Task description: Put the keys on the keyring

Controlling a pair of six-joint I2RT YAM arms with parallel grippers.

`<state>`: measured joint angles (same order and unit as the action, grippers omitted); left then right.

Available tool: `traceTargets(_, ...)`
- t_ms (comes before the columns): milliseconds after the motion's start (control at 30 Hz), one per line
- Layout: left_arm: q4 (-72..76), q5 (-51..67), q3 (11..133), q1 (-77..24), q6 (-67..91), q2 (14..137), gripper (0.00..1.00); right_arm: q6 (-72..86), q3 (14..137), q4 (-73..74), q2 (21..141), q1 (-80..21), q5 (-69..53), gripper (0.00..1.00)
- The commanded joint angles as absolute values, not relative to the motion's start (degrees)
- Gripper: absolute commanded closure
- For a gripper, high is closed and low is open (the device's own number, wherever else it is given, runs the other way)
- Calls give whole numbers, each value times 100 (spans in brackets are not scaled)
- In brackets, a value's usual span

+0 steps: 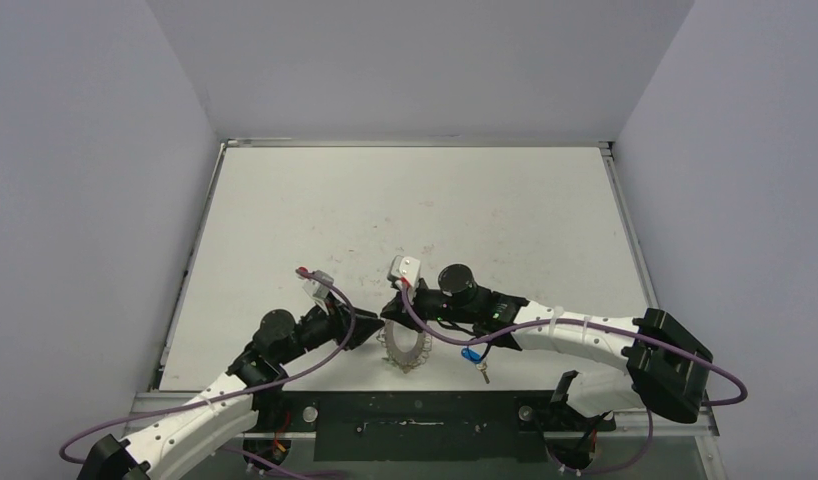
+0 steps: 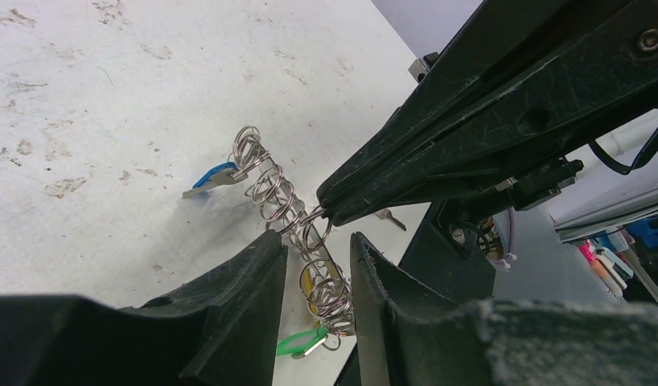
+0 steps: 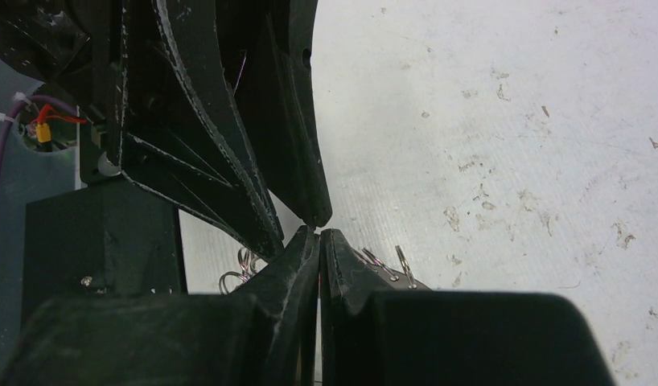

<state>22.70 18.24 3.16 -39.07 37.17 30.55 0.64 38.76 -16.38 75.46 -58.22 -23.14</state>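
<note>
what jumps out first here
The keyring, a band of wire loops at the near middle of the table, with the right gripper pinched shut on one loop and the left gripper straddling it. A blue-tagged key and a green-tagged key sit at its opposite ends.

The tabletop [image 1: 315, 210] is white and flat. It is scuffed with small brownish marks and faint scratches, and a metal rail runs along its left, far and right edges. Near the front edge, just right of centre, a loose key [image 1: 474, 358] with a blue tag lies flat, its silver blade pointing toward that edge. Just left of it is the keyring [image 1: 405, 352]. A hooked key [image 2: 211, 177], also blue-tagged, hangs from one keyring loop above the surface. Whether the keyring itself touches the tabletop cannot be told.
</note>
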Motion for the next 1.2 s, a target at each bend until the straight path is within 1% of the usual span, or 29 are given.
traceTargets(0,2925,2056,393,-3931,3688,3278,67,210,3911,-2179,7293,-5753,-2490,100)
traceTargets(67,2987,2084,413,-3930,3699,3421,70,219,3911,-2173,7295,-5744,-2491,100)
traceTargets(267,3084,2143,455,-3939,3679,3582,83,262,3918,-2184,7284,-5714,-2465,100)
traceTargets(467,3320,2156,362,-3945,3619,3505,93,301,3929,-2195,7287,-5690,-2502,100)
traceTargets(567,3308,2145,350,-3941,3565,3433,100,337,3929,-2211,7294,-5670,-2512,100)
traceTargets(600,3299,2145,344,-3943,3546,3414,100,362,3929,-2230,7295,-5670,-2512,100)
traceTargets(867,3120,2034,321,-3944,3354,3335,99,578,3915,-2408,7339,-5599,-2614,100)
traceTargets(967,3136,1981,327,-3952,3229,3378,89,627,3920,-2431,7346,-5582,-2655,100)
traceTargets(1167,3238,1935,351,-3963,3127,3497,82,685,3911,-2468,7356,-5564,-2687,100)
